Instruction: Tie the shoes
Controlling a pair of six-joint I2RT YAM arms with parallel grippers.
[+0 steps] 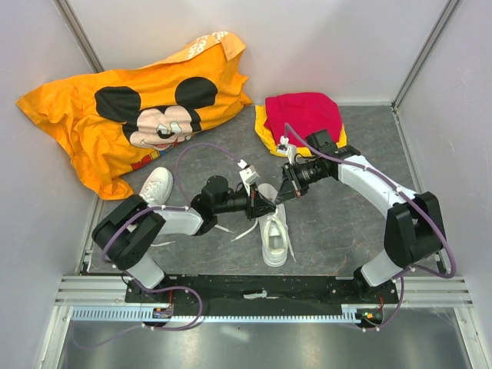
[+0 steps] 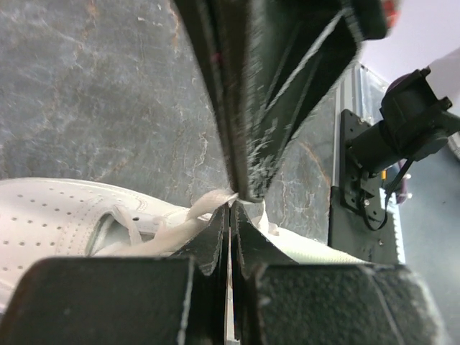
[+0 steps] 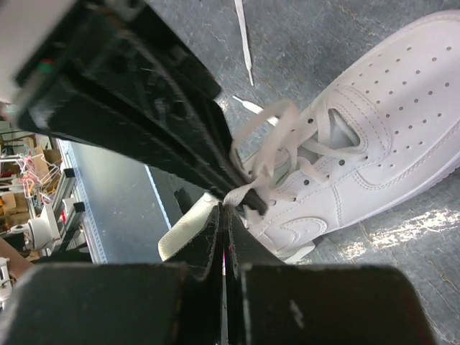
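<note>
Top view: both arms reached inward and met over the centre of the grey table (image 1: 346, 223). The left gripper (image 1: 264, 204) came in from the left and the right gripper (image 1: 282, 194) from the upper right, their tips almost touching above the near shoe (image 1: 274, 231). That shoe lay just below frame centre, one end towards the bottom edge of the frame, with lace ends trailing off to its left. The second shoe (image 1: 157, 184) sat well apart at centre left, beside the left arm's elbow and at the lower hem of the orange shirt (image 1: 84, 115).

Left wrist view: its own fingers (image 2: 208, 241) were pressed together with only a hairline gap. A flat white lace (image 2: 208, 205) ran from the shoe at lower left up to their tips, so the left gripper was clamped on the lace. The right gripper's tip came down from the top of the frame and met the same spot.

Right wrist view: its own fingers (image 3: 205, 237) were likewise closed tight, with the lace drawn in at their tips. The left gripper entered from upper left and touched the same point. The shoe filled the right half of the frame, perforated toe at upper right, a slack loop of lace standing over the eyelets. A loose lace end lay on the table at top centre.

A red cloth (image 1: 302, 114) sat on a yellow cloth (image 1: 264, 138) at upper centre-right, clear of both arms.
</note>
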